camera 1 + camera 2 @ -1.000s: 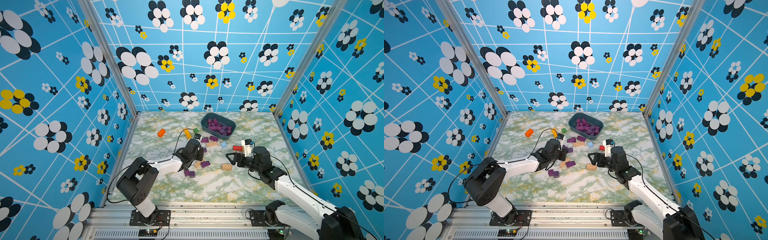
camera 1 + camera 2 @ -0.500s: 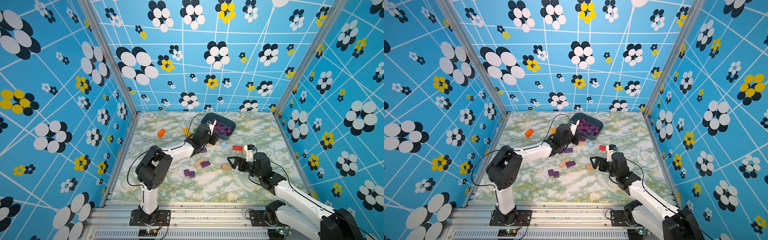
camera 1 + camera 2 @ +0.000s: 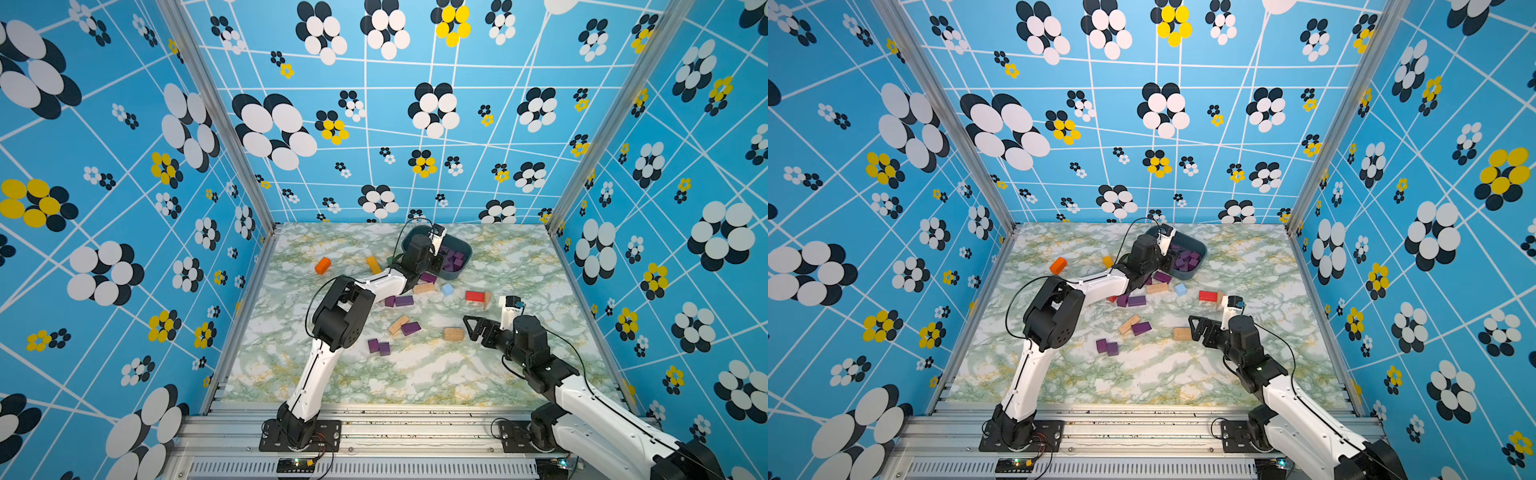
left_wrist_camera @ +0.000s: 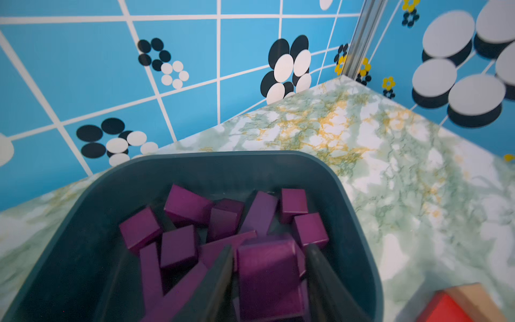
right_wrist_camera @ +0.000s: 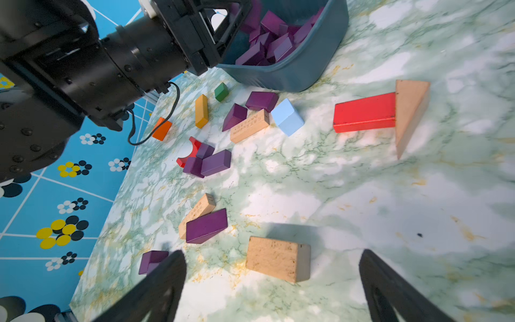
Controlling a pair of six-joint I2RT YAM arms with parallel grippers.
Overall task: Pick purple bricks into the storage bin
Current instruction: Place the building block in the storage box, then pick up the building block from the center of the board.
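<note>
Storage bin (image 3: 464, 254): dark teal, far centre of marble table (image 3: 415, 382); holds heap of purple bricks (image 4: 186, 205); left gripper (image 4: 269, 248) over bin, jaws parted, one purple block (image 4: 266, 274) between them, slim gap each side; loose purple bricks (image 5: 206, 225) scattered on table between bin and arm bases; right gripper (image 5: 271, 252) low over table, jaws wide apart, nothing held; tan block (image 5: 278, 259) just ahead of its fingertips; red bar (image 5: 365, 111) touching tan wedge (image 5: 409, 111); light-blue cube (image 5: 287, 117) near bin.
</note>
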